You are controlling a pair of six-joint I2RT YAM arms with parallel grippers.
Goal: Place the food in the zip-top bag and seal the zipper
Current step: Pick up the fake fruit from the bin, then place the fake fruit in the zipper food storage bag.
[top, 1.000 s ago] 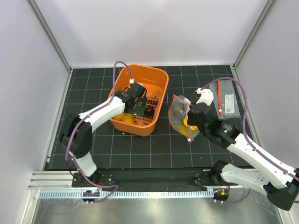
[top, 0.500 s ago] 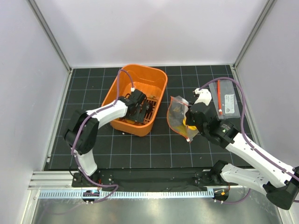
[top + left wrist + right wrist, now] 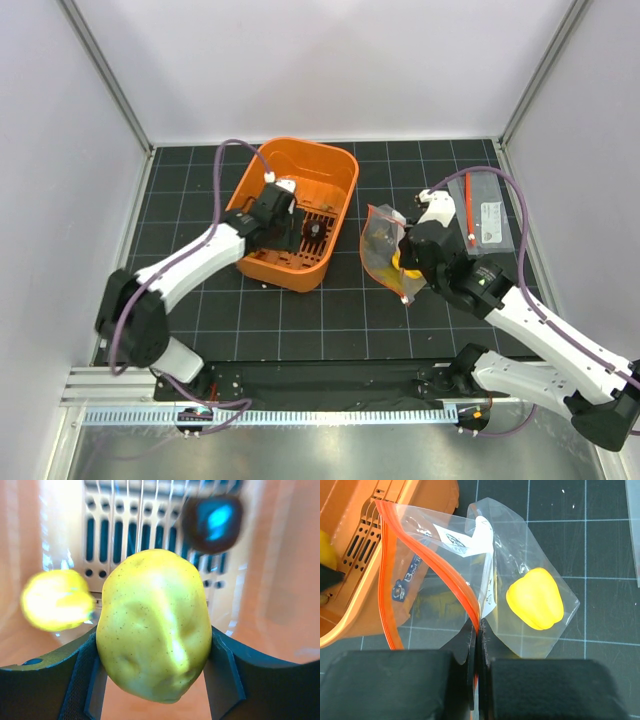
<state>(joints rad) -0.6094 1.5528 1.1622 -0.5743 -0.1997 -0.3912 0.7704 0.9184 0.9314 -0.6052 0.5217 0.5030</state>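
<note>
While the left gripper (image 3: 155, 655) clamps one yellow-green food (image 3: 152, 625), one yellow piece (image 3: 55, 600) lies at nine o'clock, one dark brown piece (image 3: 212, 522) at one; the right gripper (image 3: 477, 630) pinches the zipper (image 3: 432, 557) of the zip-top bag (image 3: 520, 545) holding one yellow pepper (image 3: 535, 598).

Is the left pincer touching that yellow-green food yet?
Touching: left wrist view shows the left pincer's fingers pressed against both sides of the yellow-green food, no gap.

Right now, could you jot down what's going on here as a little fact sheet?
Left fingers: clamped on a yellow-green toy food, inside the orange basket
Right fingers: pinching the zip-top bag at its zipper
In the bag: yellow toy pepper
Also in basket: dark brown round toy, another yellow piece
</note>
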